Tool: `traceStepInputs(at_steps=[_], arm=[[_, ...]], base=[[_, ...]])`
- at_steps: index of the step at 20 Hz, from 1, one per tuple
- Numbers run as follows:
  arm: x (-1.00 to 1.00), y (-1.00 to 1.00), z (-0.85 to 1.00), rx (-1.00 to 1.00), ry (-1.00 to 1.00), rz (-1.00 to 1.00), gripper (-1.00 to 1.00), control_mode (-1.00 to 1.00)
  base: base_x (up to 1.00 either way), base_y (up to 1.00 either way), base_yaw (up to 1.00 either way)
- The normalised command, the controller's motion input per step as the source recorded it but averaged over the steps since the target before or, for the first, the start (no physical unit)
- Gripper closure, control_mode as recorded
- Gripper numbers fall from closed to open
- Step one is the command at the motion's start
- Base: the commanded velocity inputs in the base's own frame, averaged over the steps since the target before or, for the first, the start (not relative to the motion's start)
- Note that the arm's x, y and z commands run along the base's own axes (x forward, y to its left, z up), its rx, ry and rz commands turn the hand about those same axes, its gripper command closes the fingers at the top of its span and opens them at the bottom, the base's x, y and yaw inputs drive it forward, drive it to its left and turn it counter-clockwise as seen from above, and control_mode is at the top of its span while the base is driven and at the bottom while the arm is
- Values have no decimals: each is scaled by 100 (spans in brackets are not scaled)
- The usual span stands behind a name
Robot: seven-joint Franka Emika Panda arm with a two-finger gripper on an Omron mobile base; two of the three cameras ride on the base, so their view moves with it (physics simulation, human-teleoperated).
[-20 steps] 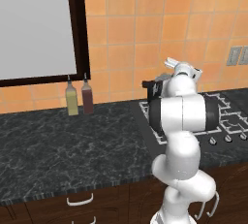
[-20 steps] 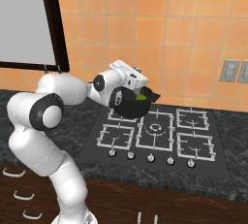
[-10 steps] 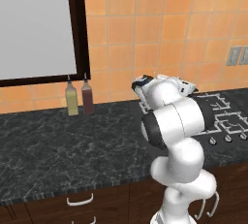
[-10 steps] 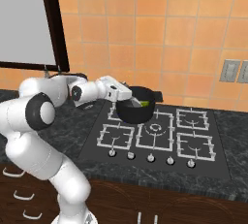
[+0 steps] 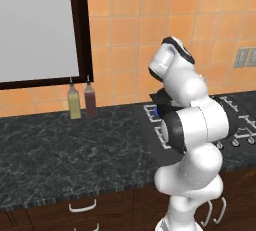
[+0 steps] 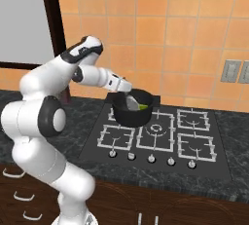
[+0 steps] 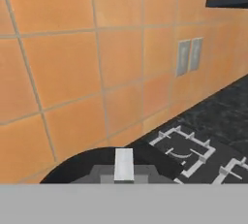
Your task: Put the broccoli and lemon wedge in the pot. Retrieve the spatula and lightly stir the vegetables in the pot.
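Note:
The black pot stands on the stove's rear left burner. My gripper hangs over its left rim, shut on the spatula, whose pale blade slants down inside the pot. A yellow-green bit, the lemon wedge, lies beside the blade; I cannot make out the broccoli. In the hand view the pot's dark rim curves along the bottom, with the pale spatula rising between my fingers. In the left base view my own arm hides most of the pot.
The stove has five grated burners and a row of knobs at the front. Two bottles stand against the tiled wall on the dark counter. A wall outlet is at the right.
My arm has swung its elbow up and to the left, drawing the hand from over the pot's middle to its left rim. The spatula blade has moved within the pot.

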Motion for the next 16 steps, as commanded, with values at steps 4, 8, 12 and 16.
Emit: traceStepInputs(at_steps=[4, 8, 12, 16], arm=[[77, 69, -4, 0, -25, -2, 100, -100], [-7, 78, -59, 0, -13, -5, 100, -100], [-42, 47, -61, 0, -2, -18, 100, -100], [16, 0, -48, -15, -5, -24, 100, -100]], base=[[0, 0, 0], [0, 0, 0], [0, 0, 0], [0, 0, 0]])
